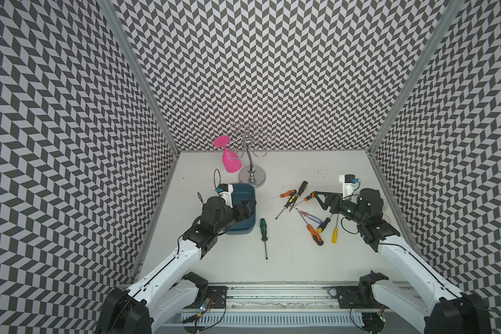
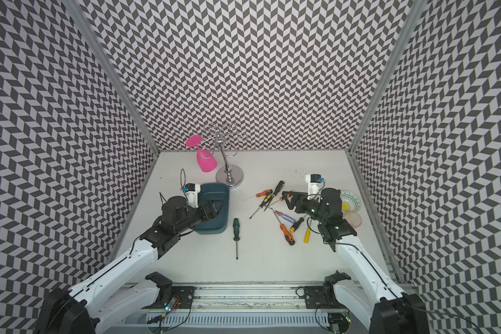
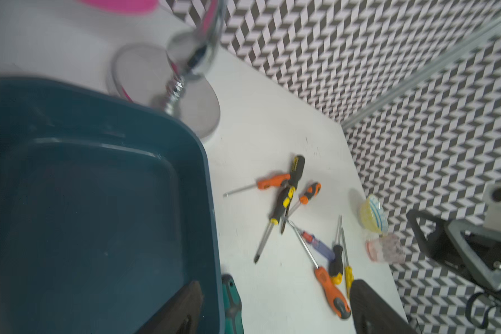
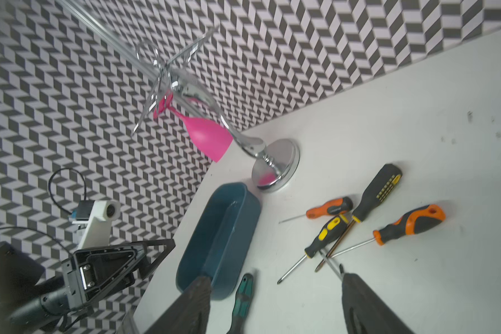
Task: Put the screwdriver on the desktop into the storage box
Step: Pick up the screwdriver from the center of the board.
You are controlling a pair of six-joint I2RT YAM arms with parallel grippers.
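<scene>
The dark teal storage box [image 1: 241,191] [image 2: 214,189] [image 3: 99,202] [image 4: 214,231] sits at the left of the white desktop [image 1: 289,260]. It looks empty. A green-handled screwdriver [image 1: 263,228] [image 2: 236,228] [image 3: 232,300] [image 4: 243,295] lies just right of the box. Several more screwdrivers [image 1: 298,206] [image 4: 359,219] lie in a crossed pile at centre right. My left gripper [image 1: 249,206] [image 3: 275,306] hovers open over the box's right side, holding nothing. My right gripper [image 1: 318,199] [image 4: 275,303] is open above the pile's right end, also holding nothing.
A chrome rack [image 1: 252,173] with a pink glass [image 1: 228,160] hanging on it stands behind the box. A patterned bowl [image 2: 350,201] and a small pink cup [image 2: 352,218] sit by the right wall. Patterned walls enclose three sides; a rail [image 1: 272,292] runs along the front.
</scene>
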